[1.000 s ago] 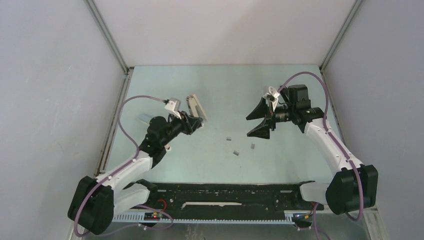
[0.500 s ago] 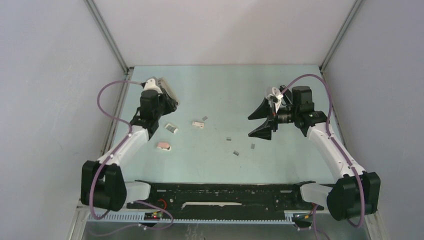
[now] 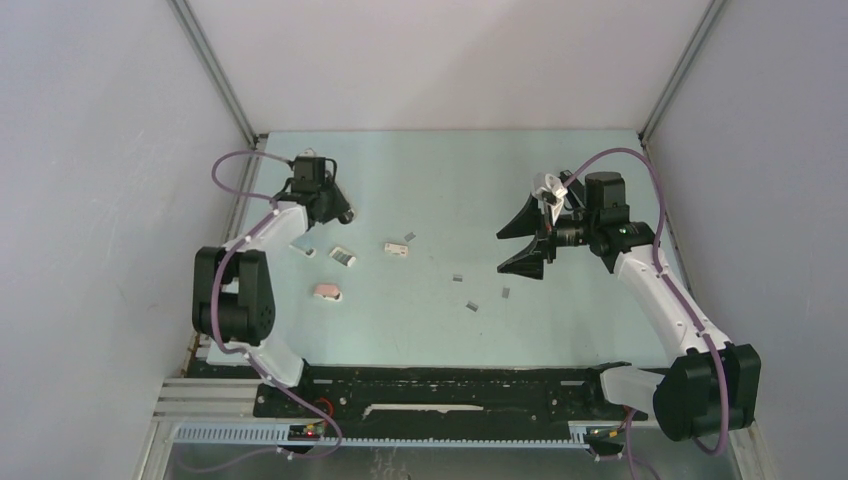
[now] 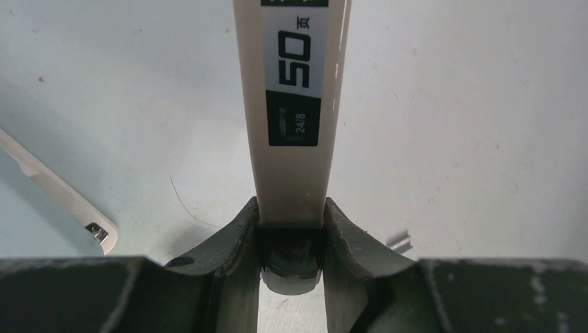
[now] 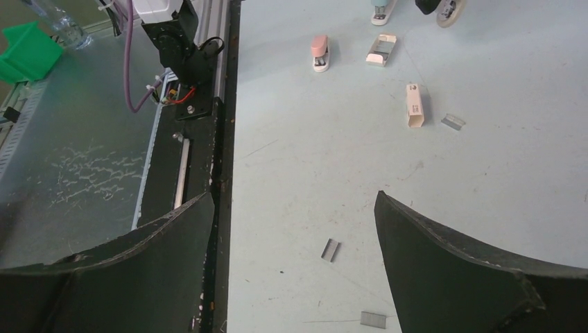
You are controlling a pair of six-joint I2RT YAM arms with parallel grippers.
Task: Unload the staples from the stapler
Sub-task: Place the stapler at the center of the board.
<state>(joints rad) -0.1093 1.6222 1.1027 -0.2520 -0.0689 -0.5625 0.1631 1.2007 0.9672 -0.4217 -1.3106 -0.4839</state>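
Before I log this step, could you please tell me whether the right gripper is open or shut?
Open: the right gripper has its fingers wide apart, with only table and loose staples between them.

Far-left on the bench (image 3: 450,180), the stapler (image 4: 295,104) sits clamped between the left fingers (image 4: 236,236). Loose parts (image 3: 343,256) lie just right, nearer us. 3 staples (image 3: 471,306) cluster mid-bench, left of the right fingers (image 3: 525,260).
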